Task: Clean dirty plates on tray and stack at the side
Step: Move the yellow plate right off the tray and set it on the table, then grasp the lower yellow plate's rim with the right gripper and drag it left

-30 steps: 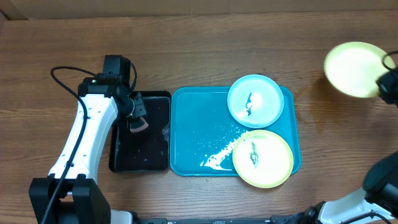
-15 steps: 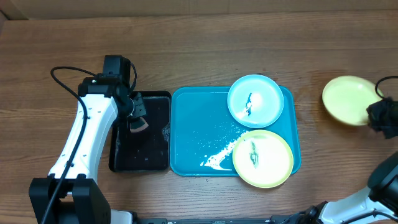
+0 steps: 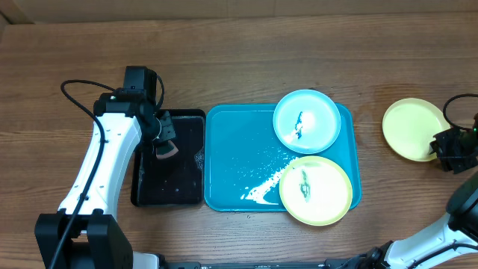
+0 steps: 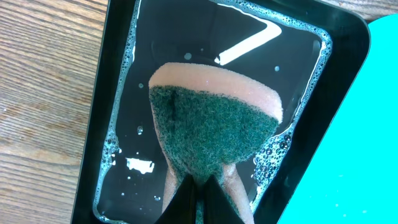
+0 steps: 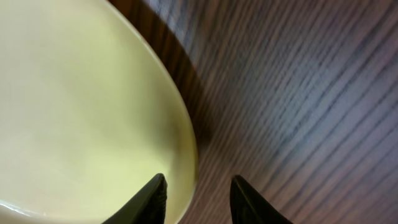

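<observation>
The cyan-blue tray (image 3: 235, 161) holds a light cyan plate (image 3: 307, 121) and a pale yellow-green plate (image 3: 316, 190), both with dark smears in the middle. A second yellow-green plate (image 3: 411, 128) lies flat on the wood to the right of the tray, with no smear showing. My right gripper (image 3: 441, 149) sits at this plate's near right edge. In the right wrist view its jaws (image 5: 199, 177) stand open, with the plate's (image 5: 81, 106) rim between them. My left gripper (image 4: 200, 180) is shut on a green and pink sponge (image 4: 214, 121) over the black tray.
The black tray (image 3: 183, 187) with soapy water stands just left of the cyan tray. White foam (image 3: 261, 187) lies on the cyan tray's floor beside the near plate. The right arm's cable (image 3: 457, 104) loops near the table's right edge.
My right gripper brought the yellow-green plate down from the air at the far right onto the table, and its jaws have come apart. The left arm has not moved.
</observation>
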### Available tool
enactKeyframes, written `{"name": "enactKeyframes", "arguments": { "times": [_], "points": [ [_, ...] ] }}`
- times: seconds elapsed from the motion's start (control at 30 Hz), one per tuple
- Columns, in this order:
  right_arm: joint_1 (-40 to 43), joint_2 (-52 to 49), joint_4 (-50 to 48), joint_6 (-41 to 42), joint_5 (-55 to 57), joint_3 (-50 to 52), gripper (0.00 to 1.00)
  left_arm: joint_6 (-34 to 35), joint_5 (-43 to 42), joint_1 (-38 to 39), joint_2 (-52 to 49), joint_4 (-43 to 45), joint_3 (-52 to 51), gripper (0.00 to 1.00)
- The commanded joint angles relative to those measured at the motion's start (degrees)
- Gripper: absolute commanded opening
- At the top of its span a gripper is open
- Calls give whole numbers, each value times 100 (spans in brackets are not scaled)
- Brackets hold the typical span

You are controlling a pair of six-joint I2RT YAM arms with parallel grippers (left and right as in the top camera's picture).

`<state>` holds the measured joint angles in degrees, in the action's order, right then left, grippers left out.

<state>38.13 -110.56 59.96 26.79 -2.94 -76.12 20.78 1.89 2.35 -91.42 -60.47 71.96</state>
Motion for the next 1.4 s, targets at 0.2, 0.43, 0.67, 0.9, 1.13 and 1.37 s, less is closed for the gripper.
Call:
{"name": "enactKeyframes", "arguments": {
  "times": [0.2,0.43,0.67,0.9,1.13,1.37],
  "points": [
    [-643,1217,813,-765,-92,-1360,86,-136,-50,-9,4,50,13,4],
    [-1766,1626,1718,-1521,-841,-1515,100,-153,-50,-9,4,68,13,4],
    [-3003,1626,2173,-1825,-962,-999,100,-155,-57,-9,4,138,13,4],
    [-3783,1631,2225,-1829,-955,-83,100,-282,-195,-9,4,144,13,4],
    [-4085,1639,1617,-1585,-962,1191,100,-282,-195,-7,4,201,13,4],
    [-4085,1661,1392,-876,-1078,1725,100,-282,-195,-9,4,205,13,4]
  ]
}}
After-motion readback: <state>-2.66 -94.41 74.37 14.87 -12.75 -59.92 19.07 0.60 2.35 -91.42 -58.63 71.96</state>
